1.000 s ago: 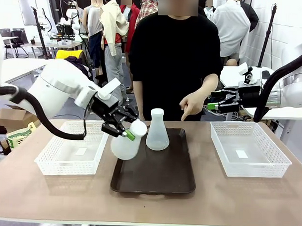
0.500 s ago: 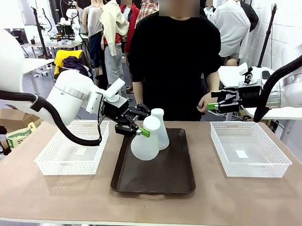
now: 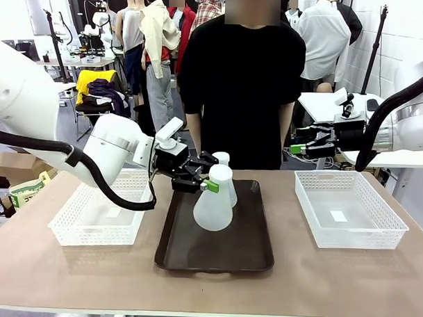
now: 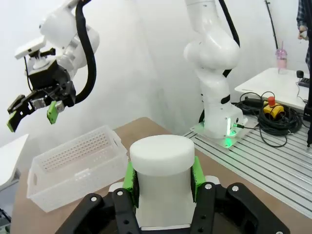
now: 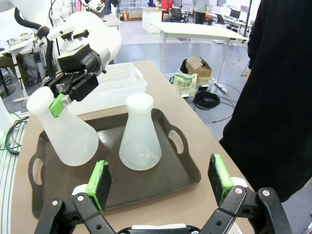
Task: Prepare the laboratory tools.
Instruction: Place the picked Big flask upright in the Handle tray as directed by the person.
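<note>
At frame center my left gripper (image 3: 209, 184) pinches the neck of one flask (image 3: 213, 203) over the dark tray (image 3: 243, 253), beside the second flask (image 3: 228, 188); next I'd lower it upright, my right gripper (image 5: 161, 185) spread wide.

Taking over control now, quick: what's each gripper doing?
Left gripper: closed on the neck of a flask, above the tray.
Right gripper: open, holding nothing.
</note>
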